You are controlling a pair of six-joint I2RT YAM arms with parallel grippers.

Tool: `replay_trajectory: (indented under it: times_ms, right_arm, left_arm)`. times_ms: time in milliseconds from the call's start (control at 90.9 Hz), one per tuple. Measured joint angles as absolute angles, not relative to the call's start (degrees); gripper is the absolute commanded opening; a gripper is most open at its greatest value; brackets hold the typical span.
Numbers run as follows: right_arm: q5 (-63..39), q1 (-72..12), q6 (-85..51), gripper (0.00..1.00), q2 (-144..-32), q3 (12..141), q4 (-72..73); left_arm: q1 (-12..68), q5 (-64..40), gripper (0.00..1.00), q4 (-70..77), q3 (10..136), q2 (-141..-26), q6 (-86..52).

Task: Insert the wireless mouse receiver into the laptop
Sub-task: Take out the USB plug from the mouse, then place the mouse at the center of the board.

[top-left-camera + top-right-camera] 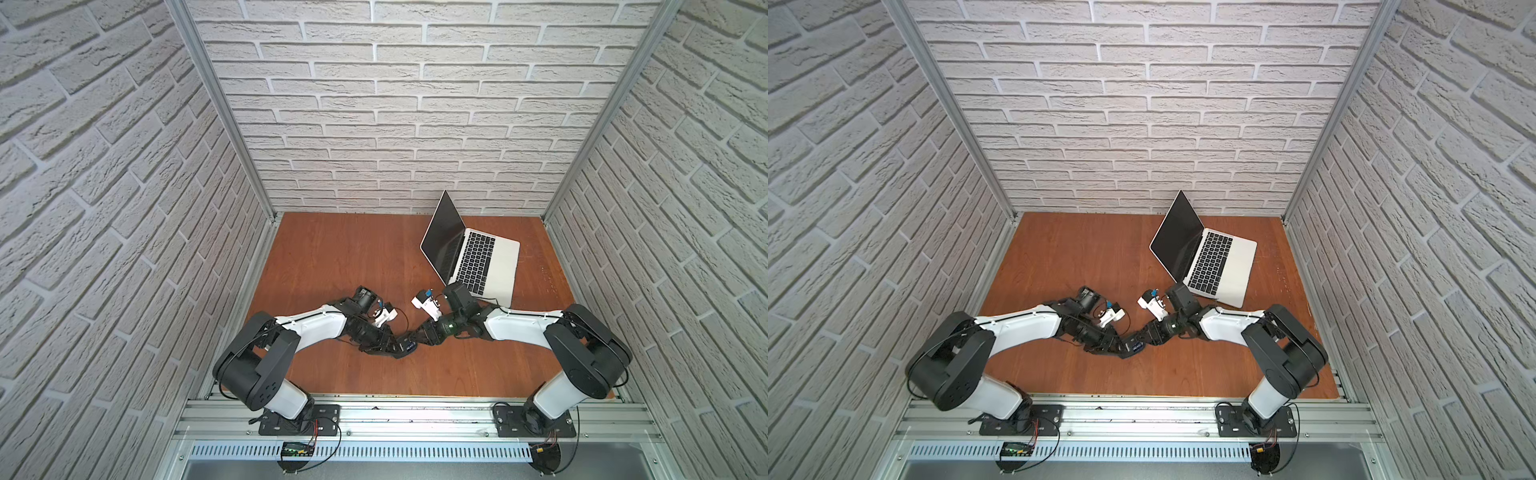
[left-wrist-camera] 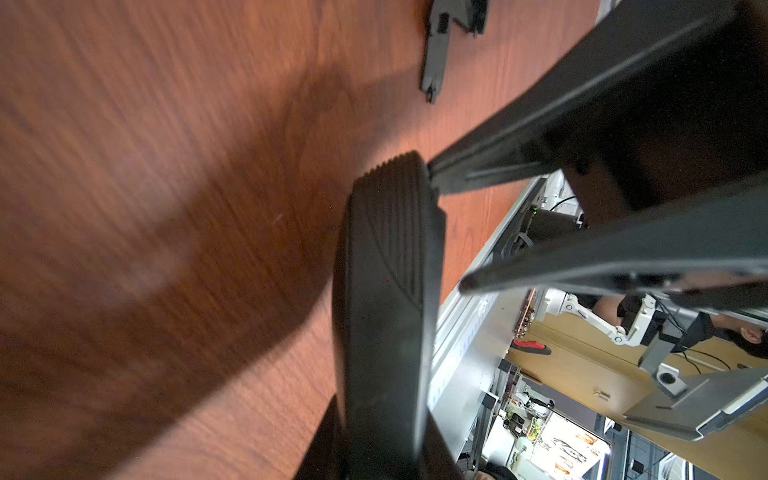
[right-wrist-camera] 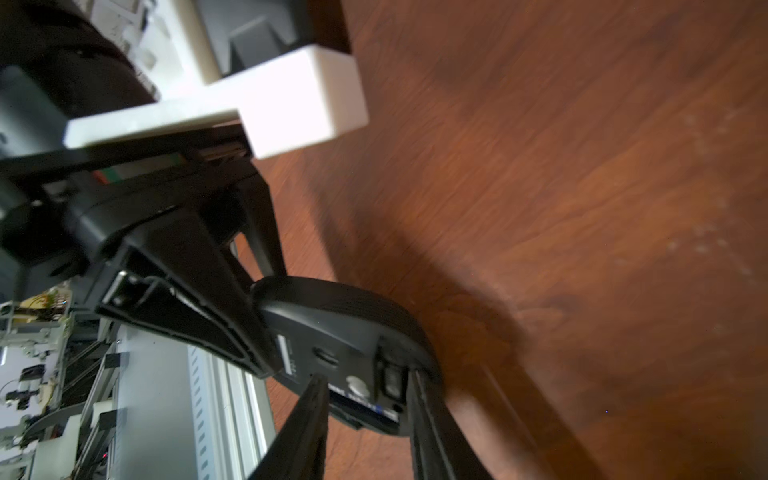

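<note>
In both top views my two arms meet low over the front middle of the table. My left gripper (image 1: 397, 345) (image 2: 382, 440) is shut on the black mouse (image 1: 406, 346) (image 1: 1133, 345) (image 2: 390, 291) and holds it on edge above the wood. The mouse's (image 3: 332, 324) opened underside faces my right gripper (image 1: 416, 338) (image 3: 368, 384). That gripper is open, its fingers (image 3: 316, 399) either side of the battery bay. There a small dark nub, the wireless mouse receiver (image 3: 390, 380), sits in its slot. The silver laptop (image 1: 505, 266) (image 1: 1239, 266) stands open at the back right.
A curved black cover piece (image 2: 436, 45) lies on the wooden table (image 1: 332, 257) near the right arm. The aluminium rail (image 2: 465, 332) (image 3: 216, 395) runs along the table's front edge in front of the mouse. Brick-patterned walls (image 1: 374, 124) close in three sides.
</note>
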State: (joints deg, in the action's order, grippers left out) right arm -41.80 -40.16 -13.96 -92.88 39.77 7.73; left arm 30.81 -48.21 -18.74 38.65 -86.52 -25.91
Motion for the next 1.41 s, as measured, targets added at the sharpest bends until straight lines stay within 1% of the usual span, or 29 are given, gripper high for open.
replay_trajectory:
  times_ms: [143,297,528,770,1408]
  right_arm:
    - [-41.8,-40.2,-13.5,0.33,-93.2,39.8,7.6]
    - [-41.9,-40.2,-13.5,0.34,-93.5,39.9,7.7]
    - [-44.9,-40.2,-13.8,0.33,-95.3,39.9,9.3]
    - [-47.3,-40.2,-15.1,0.32,-95.3,38.8,10.3]
    - [-50.3,-40.2,-13.9,0.30,-95.0,38.8,8.7]
  left_arm:
    - [30.7,-48.3,0.00,-19.3,38.7,-86.5,-26.0]
    - [30.7,-48.3,0.00,-19.3,38.7,-86.5,-26.0]
    - [30.1,-48.3,0.00,-20.8,38.5,-87.0,-26.0]
    - [29.5,-50.7,0.00,-22.3,38.5,-88.6,-25.1]
    - [29.0,-51.7,0.00,-24.8,38.5,-90.4,-22.8]
